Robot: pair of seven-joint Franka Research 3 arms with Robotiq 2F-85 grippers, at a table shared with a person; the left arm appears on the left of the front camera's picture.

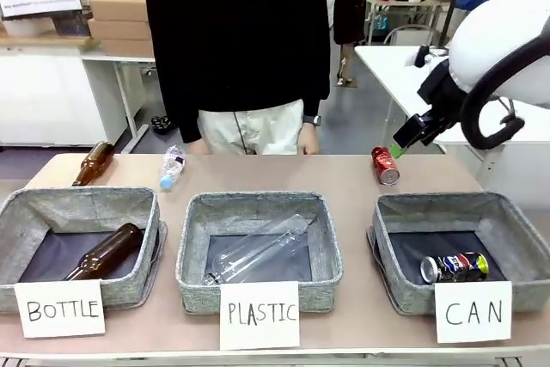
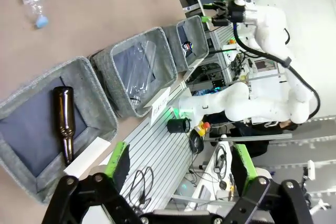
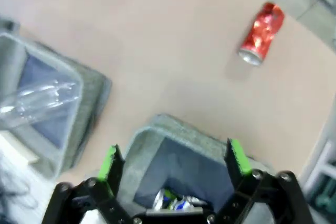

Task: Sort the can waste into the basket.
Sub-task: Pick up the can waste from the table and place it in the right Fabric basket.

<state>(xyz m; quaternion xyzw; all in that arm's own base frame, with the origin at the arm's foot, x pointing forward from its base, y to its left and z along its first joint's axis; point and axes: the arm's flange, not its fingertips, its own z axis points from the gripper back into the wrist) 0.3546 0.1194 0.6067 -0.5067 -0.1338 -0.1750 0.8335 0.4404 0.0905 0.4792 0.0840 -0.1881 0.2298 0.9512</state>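
A red can [image 1: 385, 165] lies on its side on the table, just beyond the far left corner of the grey basket [image 1: 507, 221] signed "CAN". A silver printed can [image 1: 454, 267] lies inside that basket. My right gripper [image 1: 402, 142] hovers open and empty above and a little right of the red can. In the right wrist view its fingers [image 3: 173, 161] spread over the basket [image 3: 152, 145], with the silver can [image 3: 176, 201] below and the red can [image 3: 261, 34] farther off. My left gripper [image 2: 179, 166] is open and empty, high off the table's near edge.
Baskets signed "BOTTLE" [image 1: 17, 212] and "PLASTIC" [image 1: 193, 229] hold a brown bottle [image 1: 105, 253] and a clear bottle [image 1: 258, 251]. Another brown bottle [image 1: 93, 163] and a small plastic bottle [image 1: 172, 167] lie at the back. A person [image 1: 241, 40] stands at the far edge.
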